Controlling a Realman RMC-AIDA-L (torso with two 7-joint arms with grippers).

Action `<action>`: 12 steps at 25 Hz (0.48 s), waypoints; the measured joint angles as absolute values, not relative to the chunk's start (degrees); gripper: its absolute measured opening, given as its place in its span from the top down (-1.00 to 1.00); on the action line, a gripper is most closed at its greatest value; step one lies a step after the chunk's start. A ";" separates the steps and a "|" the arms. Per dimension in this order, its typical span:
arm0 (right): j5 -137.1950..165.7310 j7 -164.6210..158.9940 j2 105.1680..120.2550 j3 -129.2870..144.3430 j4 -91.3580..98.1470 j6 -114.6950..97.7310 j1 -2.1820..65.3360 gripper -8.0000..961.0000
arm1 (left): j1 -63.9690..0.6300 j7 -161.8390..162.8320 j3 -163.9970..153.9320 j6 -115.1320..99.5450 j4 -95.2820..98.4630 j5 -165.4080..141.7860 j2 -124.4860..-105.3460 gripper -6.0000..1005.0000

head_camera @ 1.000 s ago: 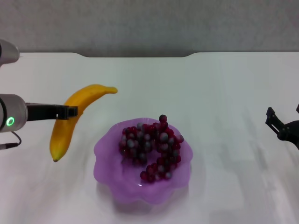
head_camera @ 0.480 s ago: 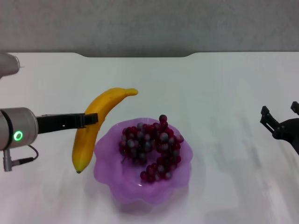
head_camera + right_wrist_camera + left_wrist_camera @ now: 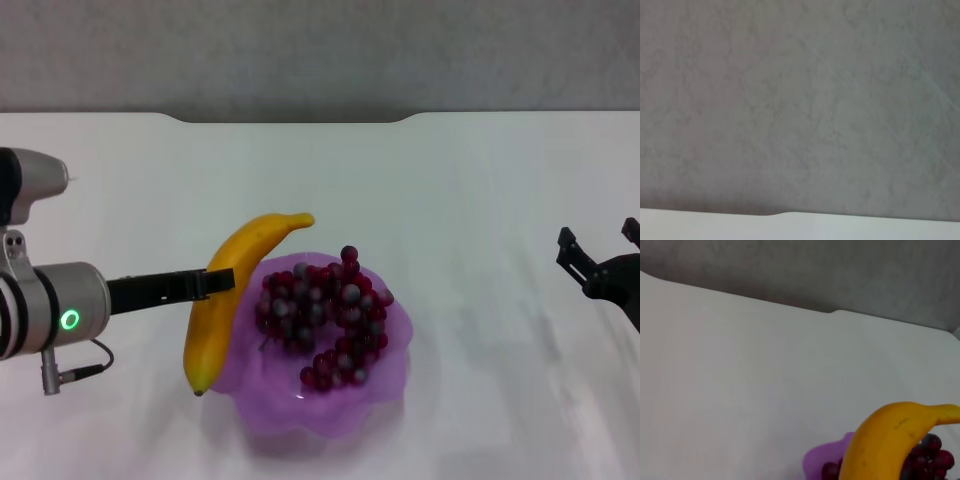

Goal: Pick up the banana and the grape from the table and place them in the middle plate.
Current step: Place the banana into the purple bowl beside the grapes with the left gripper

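My left gripper (image 3: 222,281) is shut on the yellow banana (image 3: 226,288) and holds it in the air over the left rim of the purple scalloped plate (image 3: 392,368). The banana hangs tilted, stem end up toward the far side, tip down at the near left. The bunch of dark red-purple grapes (image 3: 322,315) lies inside the plate. In the left wrist view the banana (image 3: 890,445) fills the lower right, with the plate's rim (image 3: 819,460) and grapes (image 3: 932,457) behind it. My right gripper (image 3: 601,252) is open and empty at the right edge above the white table (image 3: 470,200).
The table's notched far edge (image 3: 290,119) meets a grey wall (image 3: 320,50). The right wrist view shows only the grey wall (image 3: 800,100) and a strip of table edge (image 3: 790,220).
My left gripper has carried the banana to the right, from beside the plate to over its left rim. The right gripper has moved slightly left, then stayed still.
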State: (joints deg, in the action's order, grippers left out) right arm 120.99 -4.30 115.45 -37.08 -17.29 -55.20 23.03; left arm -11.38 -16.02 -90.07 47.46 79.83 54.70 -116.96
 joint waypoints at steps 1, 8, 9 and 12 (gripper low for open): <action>120.91 -4.30 115.45 -37.16 -17.19 -55.19 23.03 -0.85 | -11.41 -15.97 -90.16 47.45 79.72 54.78 -116.99 0.03; 120.86 -4.30 115.44 -37.14 -17.14 -55.31 23.03 -0.85 | -11.22 -17.90 -91.24 46.80 78.72 59.52 -116.97 0.01; 120.86 -4.30 115.45 -37.08 -17.19 -55.32 23.03 -0.85 | -11.14 -18.19 -91.76 46.63 78.71 59.89 -116.95 0.00; 120.73 -4.30 115.46 -37.04 -17.08 -55.16 23.18 -0.85 | -11.39 -18.39 -92.35 46.46 78.64 60.07 -116.93 -0.01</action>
